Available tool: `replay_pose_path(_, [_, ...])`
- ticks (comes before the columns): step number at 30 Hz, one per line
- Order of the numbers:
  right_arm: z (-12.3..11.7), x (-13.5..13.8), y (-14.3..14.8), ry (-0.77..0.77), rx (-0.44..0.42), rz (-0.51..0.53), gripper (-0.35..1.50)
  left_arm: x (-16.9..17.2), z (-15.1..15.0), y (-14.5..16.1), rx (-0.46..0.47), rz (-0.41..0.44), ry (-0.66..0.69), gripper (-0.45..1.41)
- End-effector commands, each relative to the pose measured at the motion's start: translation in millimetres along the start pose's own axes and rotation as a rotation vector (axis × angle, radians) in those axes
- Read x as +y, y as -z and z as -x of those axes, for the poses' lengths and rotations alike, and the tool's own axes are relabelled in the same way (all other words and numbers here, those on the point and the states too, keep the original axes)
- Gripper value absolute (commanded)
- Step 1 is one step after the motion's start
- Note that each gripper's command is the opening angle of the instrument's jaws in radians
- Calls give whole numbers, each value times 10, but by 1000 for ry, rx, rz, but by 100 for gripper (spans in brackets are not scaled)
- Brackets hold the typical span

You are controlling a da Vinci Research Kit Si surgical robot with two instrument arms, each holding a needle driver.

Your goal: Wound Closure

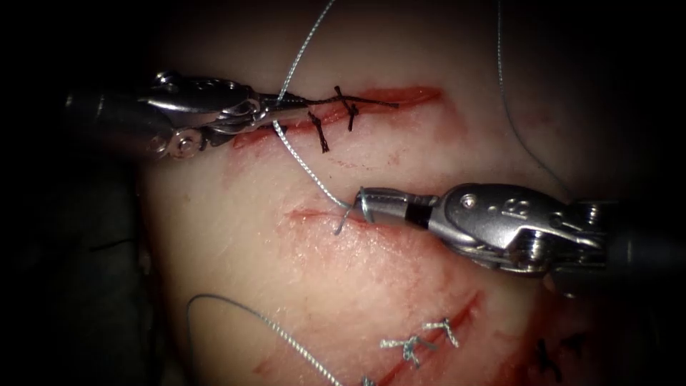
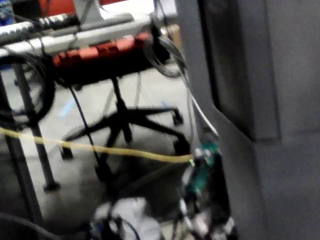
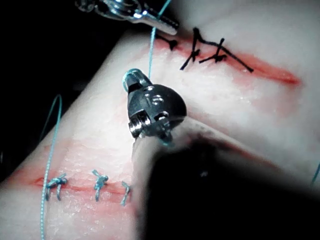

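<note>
Clearly, the left claw (image 1: 289, 106) is lying over the left end of the far cut (image 1: 400, 96) in the tissue (image 1: 236, 250), its jaws clenched on the pale thread (image 1: 304, 166) just beside the dark stitches (image 1: 346, 111) that cross that cut. From there the thread is running down and to the right across bare tissue to the right claw (image 1: 368, 205), which is sitting near the middle with its jaws closed; the thread is wrapping in a loop around its tip (a short free end is poking out just below the loop). Another pale strand is rising from the left claw toward the far edge. Nearer the viewer, pale knots (image 1: 418, 343) are closing a second red cut, and the needle cannot be made out anywhere.
</note>
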Motion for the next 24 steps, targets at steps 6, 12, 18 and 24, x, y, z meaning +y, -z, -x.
replay_pose_path(6, [-2, -24, -6, 25, -3, 31, -35, -22, -28, -10, 28, -43, -75, -45])
replay_pose_path(12, [19, -55, -10, 74, -69, -84, -35, -52, -49, -19, 57, -155, -160, -45])
replay_pose_path(18, [42, -71, -19, 98, -81, -122, -35, -63, -52, -36, 56, -226, -275, -45])
replay_pose_path(24, [58, -73, -25, 105, -93, -126, -35, -71, -54, -59, 30, -320, -489, -45])
